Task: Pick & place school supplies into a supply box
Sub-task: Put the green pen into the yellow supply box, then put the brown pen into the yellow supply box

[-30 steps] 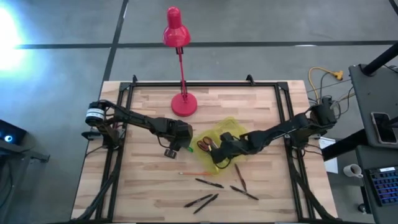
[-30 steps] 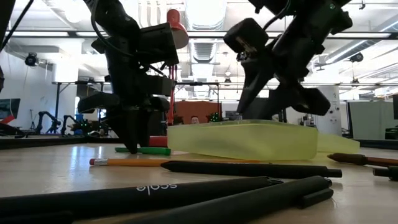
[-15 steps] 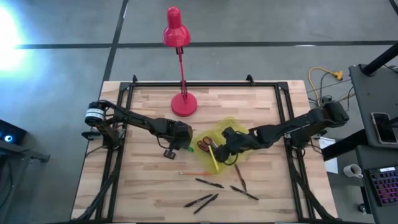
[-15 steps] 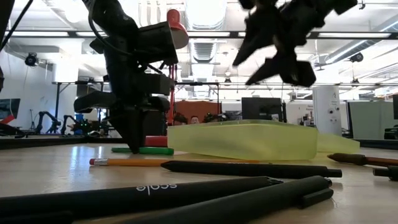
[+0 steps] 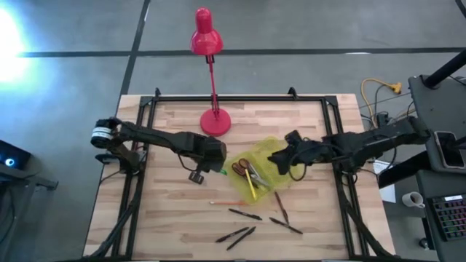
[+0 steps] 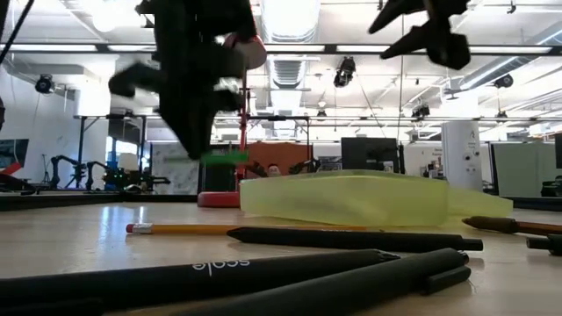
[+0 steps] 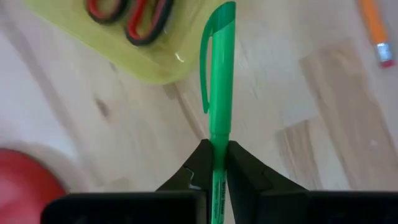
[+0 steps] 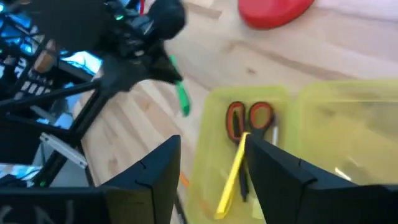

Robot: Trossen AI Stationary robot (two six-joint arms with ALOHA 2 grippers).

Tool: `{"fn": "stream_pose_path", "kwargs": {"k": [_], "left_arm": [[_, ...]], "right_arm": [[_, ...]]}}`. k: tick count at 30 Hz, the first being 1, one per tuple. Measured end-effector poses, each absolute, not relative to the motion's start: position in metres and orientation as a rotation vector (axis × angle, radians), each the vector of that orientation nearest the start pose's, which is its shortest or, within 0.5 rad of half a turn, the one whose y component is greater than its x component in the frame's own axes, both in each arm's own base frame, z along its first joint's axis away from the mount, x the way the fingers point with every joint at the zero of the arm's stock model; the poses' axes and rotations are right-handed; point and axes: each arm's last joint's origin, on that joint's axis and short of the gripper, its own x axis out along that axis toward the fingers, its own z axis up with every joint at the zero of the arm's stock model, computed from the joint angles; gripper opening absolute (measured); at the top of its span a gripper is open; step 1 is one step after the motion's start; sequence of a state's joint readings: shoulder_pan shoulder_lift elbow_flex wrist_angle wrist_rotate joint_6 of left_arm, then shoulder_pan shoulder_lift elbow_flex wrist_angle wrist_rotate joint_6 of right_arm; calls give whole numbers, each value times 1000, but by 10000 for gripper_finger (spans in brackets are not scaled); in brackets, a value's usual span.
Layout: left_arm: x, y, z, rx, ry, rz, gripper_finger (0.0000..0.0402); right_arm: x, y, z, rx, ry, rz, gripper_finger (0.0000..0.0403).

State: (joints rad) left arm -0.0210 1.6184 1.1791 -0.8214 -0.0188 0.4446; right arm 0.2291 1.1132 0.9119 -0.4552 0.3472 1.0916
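The green marker (image 7: 219, 81) is pinched near its middle between the fingers of the left claw (image 7: 214, 163), part of its length jutting out unsupported toward the supply box (image 5: 263, 169). In the low view the marker (image 6: 224, 158) is seen lifted clear of the bench (image 5: 175, 211), just beside the box's near corner and not yet over it. The right claw (image 8: 211, 168) is spread and holds nothing; it hangs above the box on the side away from the marker.

Inside the box the red-handled scissors (image 5: 239, 168) and a yellow marker (image 5: 251, 186) are already lying, with a dark pen beside them as shown in the right wrist view.

Several risks are judged from this arrangement:

- The marker is gripped near its middle, but it could still pivot or slip in the grip if the arm is swung quickly, and it might then be dropped on the bench short of the box.
- If the marker is carried too low, its free tip could strike the box wall, and the light box could be pushed across the bench or tipped.
- If it is released across the scissors, it may come to rest propped on the rim and roll out.
- Both arms are near the box, so a collision could be caused if the right arm is not kept back.

An orange pencil (image 5: 227, 201) and several black pens (image 5: 251, 222) are left on the bench on the side of the box opposite the red lamp (image 5: 207, 44).
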Motion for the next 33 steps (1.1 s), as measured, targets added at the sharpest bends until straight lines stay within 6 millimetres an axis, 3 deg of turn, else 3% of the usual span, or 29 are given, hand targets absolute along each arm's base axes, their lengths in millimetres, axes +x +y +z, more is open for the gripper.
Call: {"fn": "stream_pose_path", "kwargs": {"k": [3, 7, 15, 19, 24, 33], "left_arm": [[315, -11, 244, 445, 1177, -297, 10], [338, -20, 261, 498, 1082, -319, 9], [409, -30, 242, 550, 1056, -403, 23], [433, -33, 235, 554, 1067, -415, 33], [439, -33, 243, 549, 1037, -405, 61], [427, -31, 240, 514, 1128, -400, 139]], "right_arm": [[212, 39, 297, 844, 510, -469, 171], [195, 36, 300, 832, 531, -501, 171], [183, 33, 301, 824, 545, -533, 171], [183, 34, 301, 827, 568, -516, 171], [178, 40, 295, 863, 688, -460, 171], [172, 48, 285, 890, 751, -478, 171]]}}
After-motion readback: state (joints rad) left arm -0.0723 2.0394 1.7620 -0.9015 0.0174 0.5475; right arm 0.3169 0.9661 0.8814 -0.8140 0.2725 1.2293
